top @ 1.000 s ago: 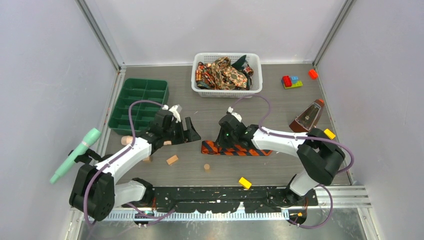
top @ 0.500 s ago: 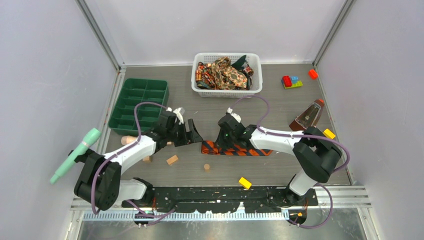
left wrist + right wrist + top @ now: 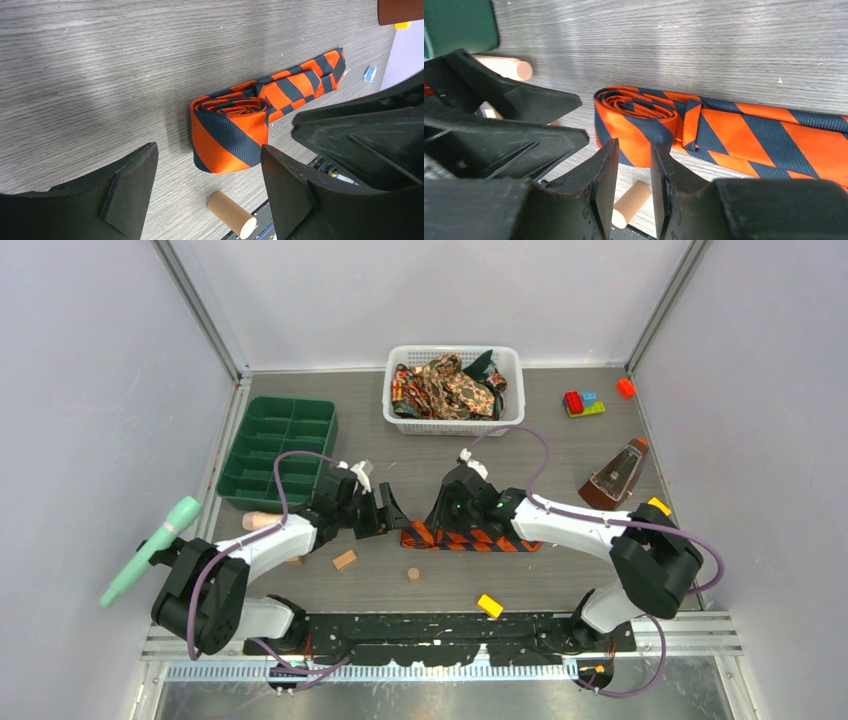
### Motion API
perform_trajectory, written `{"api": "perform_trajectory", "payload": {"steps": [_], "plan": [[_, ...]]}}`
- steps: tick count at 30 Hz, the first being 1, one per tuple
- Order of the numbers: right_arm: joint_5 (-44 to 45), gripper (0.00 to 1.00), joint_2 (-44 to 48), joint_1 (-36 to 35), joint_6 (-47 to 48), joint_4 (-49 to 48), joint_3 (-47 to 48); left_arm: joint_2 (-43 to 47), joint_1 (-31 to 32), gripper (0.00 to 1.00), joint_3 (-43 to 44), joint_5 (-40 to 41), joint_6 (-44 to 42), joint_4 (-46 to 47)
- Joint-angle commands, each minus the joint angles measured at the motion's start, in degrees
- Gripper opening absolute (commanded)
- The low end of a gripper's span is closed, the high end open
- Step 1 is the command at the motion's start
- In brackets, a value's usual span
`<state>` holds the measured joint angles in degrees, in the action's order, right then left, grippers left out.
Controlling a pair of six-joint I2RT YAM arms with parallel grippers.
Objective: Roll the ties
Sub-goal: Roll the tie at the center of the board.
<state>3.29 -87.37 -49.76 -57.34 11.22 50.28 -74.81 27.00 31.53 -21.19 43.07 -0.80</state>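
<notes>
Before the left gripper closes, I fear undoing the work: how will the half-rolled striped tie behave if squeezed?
The striped tie is probably soft: its loose layered coil would likely flatten. Released, it may spring open, since nothing pins it. Its flat tail would probably drag along.

An orange-and-navy striped tie (image 3: 470, 538) lies flat at the middle of the worktop (image 3: 560, 455), left end rolled into a coil; paisley and dark ties (image 3: 445, 388) heaped in the far-edge basket (image 3: 455, 419).

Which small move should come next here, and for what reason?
Probably the left end effector should advance and close on the rolled end of the orange striped tie: its open jaws face the roll, and the rest lies flat.
</notes>
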Motion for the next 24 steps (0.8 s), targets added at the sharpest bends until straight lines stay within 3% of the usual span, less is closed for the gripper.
{"api": "perform_trajectory", "payload": {"steps": [1, 9, 16, 24], "plan": [[1.8, 0.37, 4.5, -0.1, -1.5, 0.9, -0.8, 0.1, 0.2, 0.77, -0.6, -0.8, 0.4, 2.9], [-0.2, 0.36, 2.5, -0.1, -3.2, -0.8, -2.2, -0.5, 0.6, 0.77, -0.9, -1.0, 0.8, 3.5], [-2.4, 0.23, -1.7, -0.1, -3.6, -3.7, -2.3, -0.4, 1.3, 0.76, -1.6, -1.0, 1.6, 4.2], [-4.8, 0.18, -4.8, -0.1, -3.9, -6.0, -2.7, -1.6, 2.1, 0.76, -2.6, -1.5, 2.8, 6.1]]}}
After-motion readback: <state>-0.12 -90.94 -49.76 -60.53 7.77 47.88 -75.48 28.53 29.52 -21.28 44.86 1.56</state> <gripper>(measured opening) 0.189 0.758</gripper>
